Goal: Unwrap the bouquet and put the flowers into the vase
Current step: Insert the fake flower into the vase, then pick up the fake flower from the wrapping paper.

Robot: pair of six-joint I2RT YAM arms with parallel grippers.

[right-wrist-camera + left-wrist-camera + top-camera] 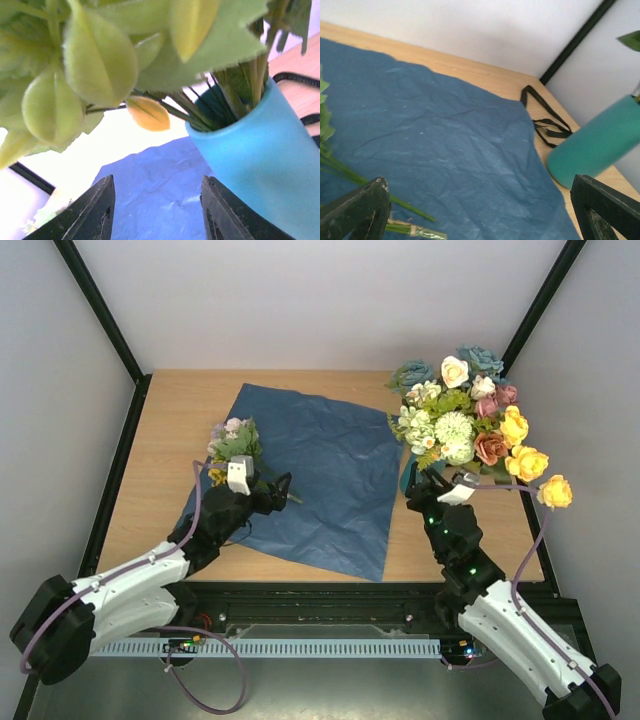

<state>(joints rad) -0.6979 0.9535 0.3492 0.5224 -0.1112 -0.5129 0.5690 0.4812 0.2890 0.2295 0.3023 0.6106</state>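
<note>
As flowers point(460, 425) fill vase point(265, 150), fingers point(95, 215) gape.

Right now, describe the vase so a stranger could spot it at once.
Start at the wooden table and find the blue paper sheet spread across its middle. Just off the sheet's right edge stands the vase, under a big mixed bunch of flowers. It is the only plain teal cylinder.

One sheet of blue paper point(330, 475), one teal vase point(600, 145), one black ribbon point(545, 114). Two bunches of flowers: a large bunch point(460, 425) in the vase and a small bunch point(233, 440) on the paper. The large bunch shows three yellow roses point(527, 462) and two blue roses point(480, 360). Two robot arms — a left arm point(120, 592) and a right arm point(520, 630).
</note>
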